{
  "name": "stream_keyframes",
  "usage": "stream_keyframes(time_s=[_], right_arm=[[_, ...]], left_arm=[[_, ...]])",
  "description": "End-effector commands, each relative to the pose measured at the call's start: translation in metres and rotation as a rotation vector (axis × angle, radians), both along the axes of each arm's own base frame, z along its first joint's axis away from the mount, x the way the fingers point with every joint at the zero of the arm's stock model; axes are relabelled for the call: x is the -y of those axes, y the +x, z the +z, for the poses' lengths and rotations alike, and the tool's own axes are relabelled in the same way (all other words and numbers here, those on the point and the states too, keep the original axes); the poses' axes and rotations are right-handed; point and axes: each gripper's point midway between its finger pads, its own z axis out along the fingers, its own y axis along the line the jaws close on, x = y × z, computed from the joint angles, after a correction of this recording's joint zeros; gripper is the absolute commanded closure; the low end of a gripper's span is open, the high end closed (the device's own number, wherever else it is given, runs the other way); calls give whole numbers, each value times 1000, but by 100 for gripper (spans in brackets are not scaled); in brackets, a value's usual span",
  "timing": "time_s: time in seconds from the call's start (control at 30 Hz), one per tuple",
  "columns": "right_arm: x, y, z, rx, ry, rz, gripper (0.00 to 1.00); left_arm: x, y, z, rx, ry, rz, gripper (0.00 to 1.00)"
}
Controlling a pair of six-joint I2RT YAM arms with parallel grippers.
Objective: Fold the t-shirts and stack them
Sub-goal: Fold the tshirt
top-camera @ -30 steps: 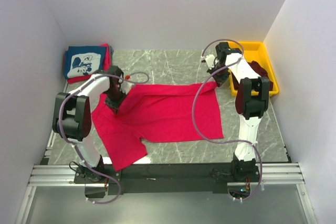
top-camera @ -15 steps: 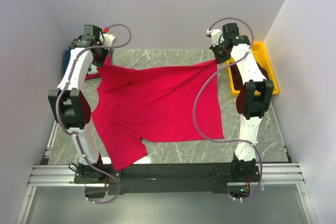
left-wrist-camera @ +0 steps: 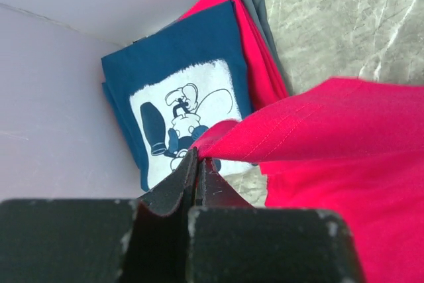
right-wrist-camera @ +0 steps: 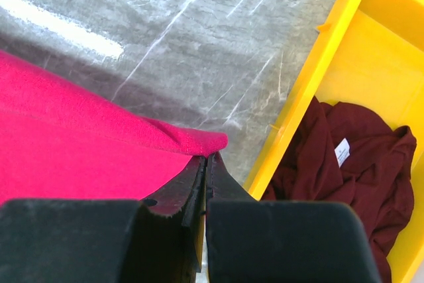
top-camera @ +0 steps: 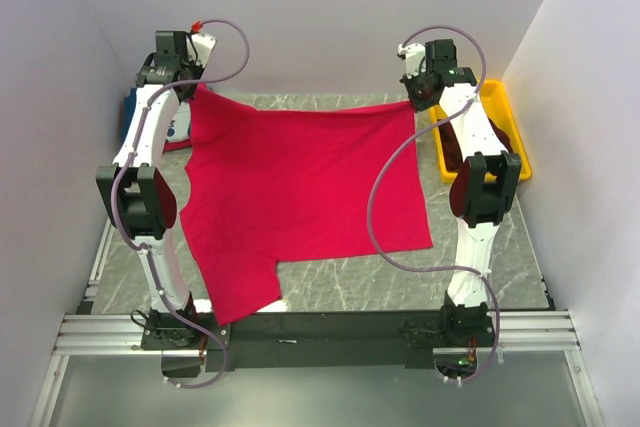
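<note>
A bright red t-shirt [top-camera: 300, 187] hangs stretched between both arms, its far edge lifted high and its near part and sleeve trailing on the table. My left gripper [top-camera: 192, 90] [left-wrist-camera: 197, 157] is shut on the shirt's far left corner [left-wrist-camera: 218, 138]. My right gripper [top-camera: 413, 99] [right-wrist-camera: 207, 157] is shut on the far right corner [right-wrist-camera: 199, 140]. Beneath the left gripper lies a folded stack with a navy blue printed t-shirt [left-wrist-camera: 179, 107] on top of a red one [left-wrist-camera: 255, 51]. A dark maroon t-shirt [right-wrist-camera: 338, 164] lies crumpled in the yellow bin.
The yellow bin [top-camera: 505, 112] [right-wrist-camera: 344, 38] stands at the far right against the wall. White walls close in the back and both sides. Grey marble table [top-camera: 400, 231] shows bare at the near right. A metal rail [top-camera: 320, 332] runs along the near edge.
Both arms have risen and swung toward the back wall, lifting the red t-shirt's far edge off the table and pulling the cloth taut. The shirt now hangs over a corner of the folded stack.
</note>
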Motion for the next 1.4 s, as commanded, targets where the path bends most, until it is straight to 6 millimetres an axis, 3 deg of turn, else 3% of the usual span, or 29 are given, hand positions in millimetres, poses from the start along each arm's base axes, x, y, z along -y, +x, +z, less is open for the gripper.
stream_keyframes(time_s=[0.0,0.43,0.47,0.73,0.93,1.07,1.37], right_arm=[[5,11,13,59,4,-24,100],[9,-16,2,-10,-22,29,100],[10,-18,2,-14,-22,31,100],[16,-30,-11,-75,-25,50,100],[14,-45,-26,-138,-20,79,100],[14,-64,-51,-220,-19,103,100],[23,-87,-100,-358,-60,94,100]], left_arm=[[-2,3,16,39,19,-18,100],[-1,-81,-1,-86,4,-18,100],[2,-87,3,-83,-6,-22,100],[23,-136,-21,-197,-60,-50,100],[27,-185,-64,-333,-69,-50,100],[26,-215,-105,-441,-67,-43,100],[38,-244,-168,-580,-94,-36,100]])
